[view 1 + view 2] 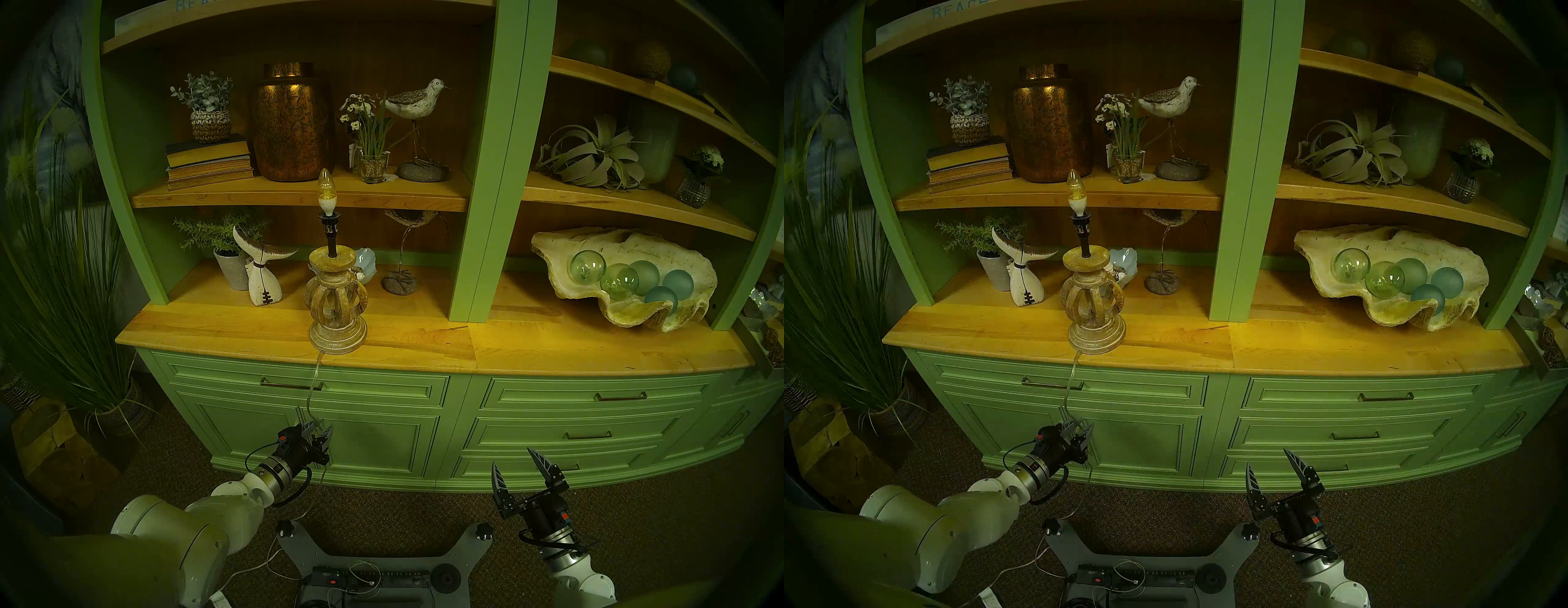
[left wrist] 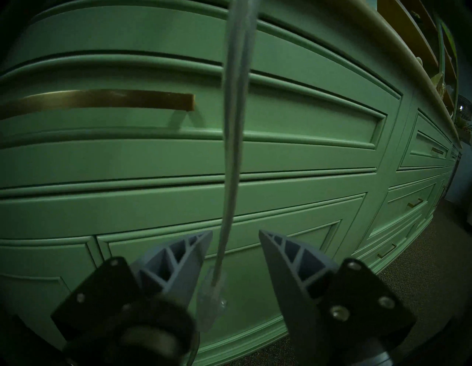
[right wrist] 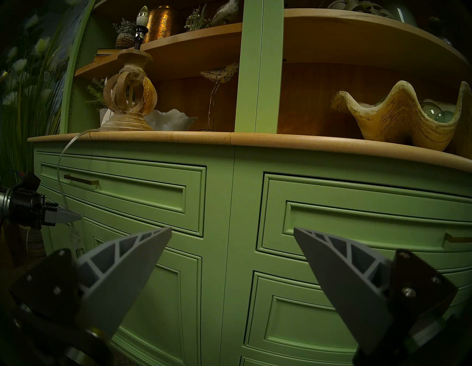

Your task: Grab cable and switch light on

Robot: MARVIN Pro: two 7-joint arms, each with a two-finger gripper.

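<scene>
The lamp (image 1: 337, 305) with a carved beige base, black stem and bare candle bulb (image 1: 324, 187) stands at the counter's front edge; the bulb is not bright. Its clear cable (image 1: 313, 390) drops over the edge down the green cabinet front. My left gripper (image 1: 319, 431) points at the cabinet with its fingers narrowly apart around the cable (image 2: 232, 127), not pinching it. The clear inline switch (image 2: 212, 299) hangs between the fingers, close to the left one; it also shows in the right wrist view (image 3: 75, 235). My right gripper (image 1: 515, 463) is wide open and empty, lower right.
A brass drawer handle (image 1: 290, 385) sits just behind the cable. A black power strip (image 1: 369, 578) lies on my base and an opaque white wire (image 1: 254, 569) on the carpet beside it. A tall potted grass (image 1: 63, 276) stands at the left. Shelves hold jars, birds and a shell bowl (image 1: 628, 280).
</scene>
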